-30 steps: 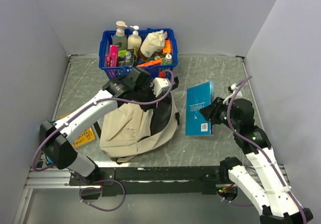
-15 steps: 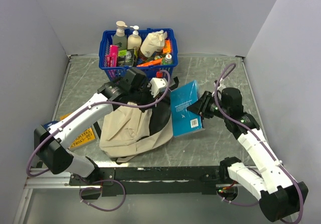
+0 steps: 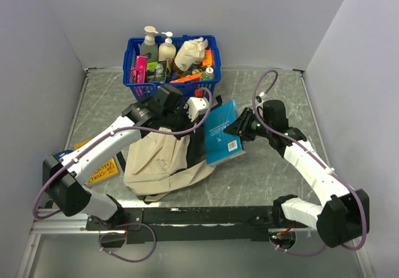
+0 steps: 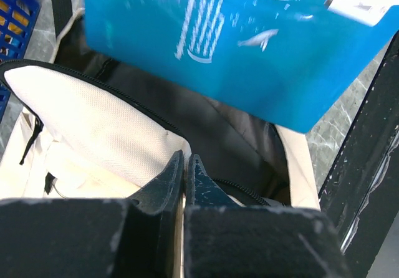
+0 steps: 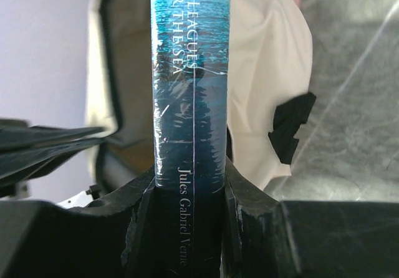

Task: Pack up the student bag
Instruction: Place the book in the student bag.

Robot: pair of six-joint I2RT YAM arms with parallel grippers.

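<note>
At table centre lies the bag (image 3: 159,159), beige front toward the arms and dark-lined, zippered mouth turned to the right.

Change over the last second: the book (image 3: 222,133), a blue paperback, was held in the air to the right of the bag. It has been carried leftward and tilted, and now hangs over the right rim of the mouth, with its lower corner above the dark lining. The bag itself has hardly shifted. The transfer therefore looks nearly complete. The step in hand is judged to be lowering the book into the opening, which has not yet been done. Whether the book already touches the fabric cannot be told.

Left gripper (image 4: 186,166): jaws pinched together on the cream fabric at the zipper edge, holding the mouth lifted and agape.

Right gripper (image 5: 190,178): jaws partly apart, clamped on the book near the middle of its spine side, one finger against each cover. The spine faces the wrist camera.
</note>
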